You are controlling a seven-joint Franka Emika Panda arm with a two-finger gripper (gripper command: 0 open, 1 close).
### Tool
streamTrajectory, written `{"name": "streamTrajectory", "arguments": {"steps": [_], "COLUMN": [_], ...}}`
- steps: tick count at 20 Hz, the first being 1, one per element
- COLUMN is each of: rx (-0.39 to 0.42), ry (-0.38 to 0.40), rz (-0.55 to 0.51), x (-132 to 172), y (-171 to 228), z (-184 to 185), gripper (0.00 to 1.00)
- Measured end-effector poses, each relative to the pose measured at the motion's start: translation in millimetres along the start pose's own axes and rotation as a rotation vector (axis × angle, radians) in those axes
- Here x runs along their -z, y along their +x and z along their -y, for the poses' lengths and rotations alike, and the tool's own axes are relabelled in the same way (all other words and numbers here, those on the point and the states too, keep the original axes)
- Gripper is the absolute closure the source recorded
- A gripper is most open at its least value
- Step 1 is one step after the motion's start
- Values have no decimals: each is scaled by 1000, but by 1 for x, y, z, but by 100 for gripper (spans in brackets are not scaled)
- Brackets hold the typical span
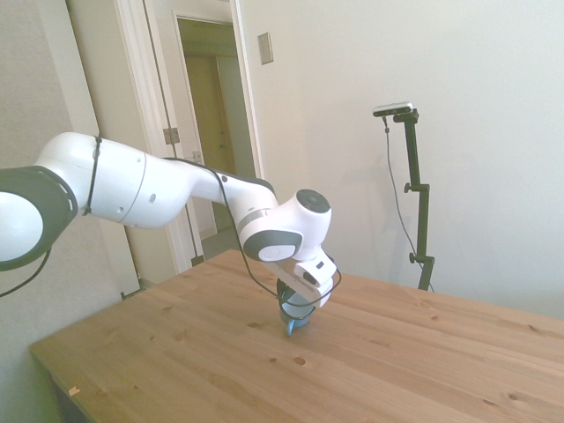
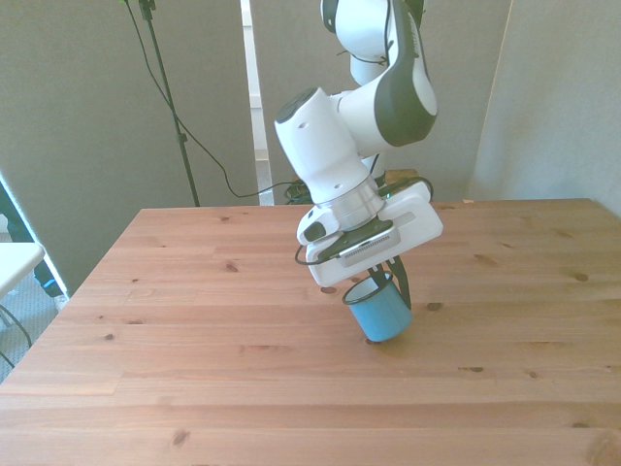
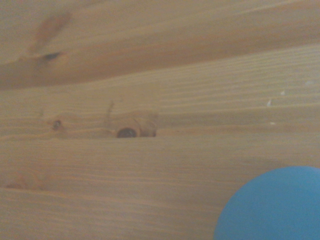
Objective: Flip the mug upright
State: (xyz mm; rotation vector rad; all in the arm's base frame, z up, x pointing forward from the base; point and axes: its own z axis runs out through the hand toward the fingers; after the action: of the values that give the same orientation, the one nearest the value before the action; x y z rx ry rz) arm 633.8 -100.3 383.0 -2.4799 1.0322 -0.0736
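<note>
The blue mug (image 2: 379, 313) is tilted, close to upright, with its dark-rimmed opening facing up toward the hand and its base touching or just above the wooden table (image 2: 194, 330). My gripper (image 2: 389, 287) reaches down onto it from above, its dark fingers (image 2: 399, 285) shut on the rim. The side view shows the mug (image 1: 295, 317) mostly hidden under the white hand, near the table's middle. A blurred curve of the mug's blue wall (image 3: 272, 205) fills one corner of the wrist view.
Bare wood surrounds the mug on all sides. The table's front edge (image 1: 53, 366) lies toward the side view's left. A dark knot (image 3: 127, 132) marks the planks close to the mug. An open doorway (image 1: 211, 132) stands behind the table.
</note>
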Motion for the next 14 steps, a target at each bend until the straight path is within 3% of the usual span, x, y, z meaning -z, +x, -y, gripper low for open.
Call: {"name": "streamTrajectory", "arguments": {"steps": [7, 14], "rx": [78, 26], "ry": [-142, -246], "rz": [-81, -61], "x": [29, 13], "y": [-56, -60], "z": [24, 12], "gripper": [100, 100]}}
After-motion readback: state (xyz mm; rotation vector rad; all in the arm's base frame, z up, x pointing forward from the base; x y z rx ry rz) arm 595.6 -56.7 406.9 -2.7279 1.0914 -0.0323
